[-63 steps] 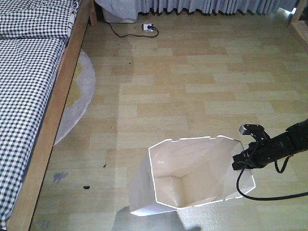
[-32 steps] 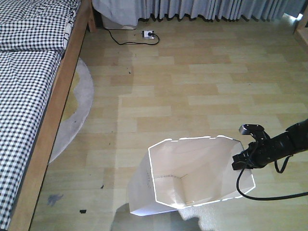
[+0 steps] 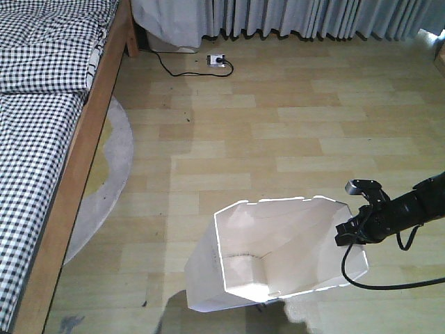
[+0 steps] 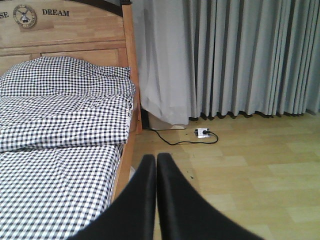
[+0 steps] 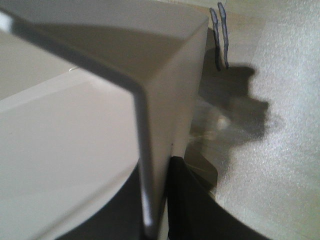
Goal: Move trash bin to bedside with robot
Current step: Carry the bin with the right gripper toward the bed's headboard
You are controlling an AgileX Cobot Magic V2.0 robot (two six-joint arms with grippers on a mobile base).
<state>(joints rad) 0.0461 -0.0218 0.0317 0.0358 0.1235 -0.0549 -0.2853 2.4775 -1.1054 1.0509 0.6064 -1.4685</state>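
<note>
The white trash bin (image 3: 278,243) stands on the wooden floor at the lower middle of the front view, its open top facing the camera. My right gripper (image 3: 350,233) is shut on the bin's right rim. In the right wrist view the thin bin wall (image 5: 75,140) runs between the two black fingers of the right gripper (image 5: 155,200). The light-brown bed frame (image 3: 76,188) with its checked bedding (image 3: 35,139) lies along the left, apart from the bin. My left gripper (image 4: 152,159) is shut on nothing and points level toward the curtained far wall.
A grey round rug (image 3: 111,160) pokes out from under the bed. A white power strip (image 3: 218,61) with a black cable lies near the grey curtains (image 3: 313,17) at the far wall. Bare wood floor spans between the bin and the bed.
The floor, bed and power strip have slid downward in the front view. The bin and right gripper keep the same place in the frame, still clamped together.
</note>
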